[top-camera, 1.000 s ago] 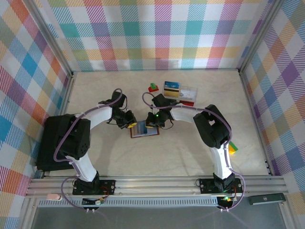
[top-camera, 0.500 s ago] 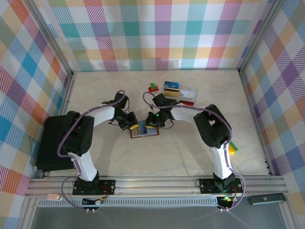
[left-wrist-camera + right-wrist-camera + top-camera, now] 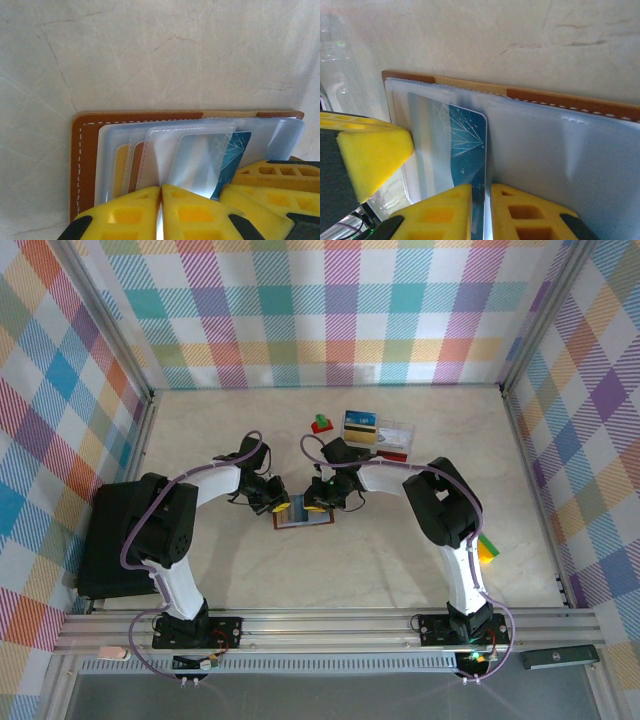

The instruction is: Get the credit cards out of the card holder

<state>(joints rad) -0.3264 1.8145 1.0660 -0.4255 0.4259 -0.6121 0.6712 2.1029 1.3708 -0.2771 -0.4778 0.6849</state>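
Where the two arms meet near the middle of the surface (image 3: 400, 550), the card holder (image 3: 302, 519) is seen lying open and flat. Its brown stitched border frames a stack of clear sleeves (image 3: 150, 150).

The left fingers (image 3: 164, 207) are set at the holder's left half in the top view (image 3: 274, 504). They are drawn narrow and pressed together on the edge of a clear sleeve.

The right fingers (image 3: 495, 207) are set just beside them on the right half (image 3: 317, 502) and are likewise nearly closed. A teal credit card (image 3: 467, 145) with a white starburst pattern has its edge between them. Part of that card is covered by a frosted sleeve.

A yellow card (image 3: 120, 167) is seen tucked inside a sleeve nearer the holder's brown border.

Farther back on the surface, a clear box (image 3: 385, 436) and a red-and-green block (image 3: 321, 424) are set well apart from the holder.
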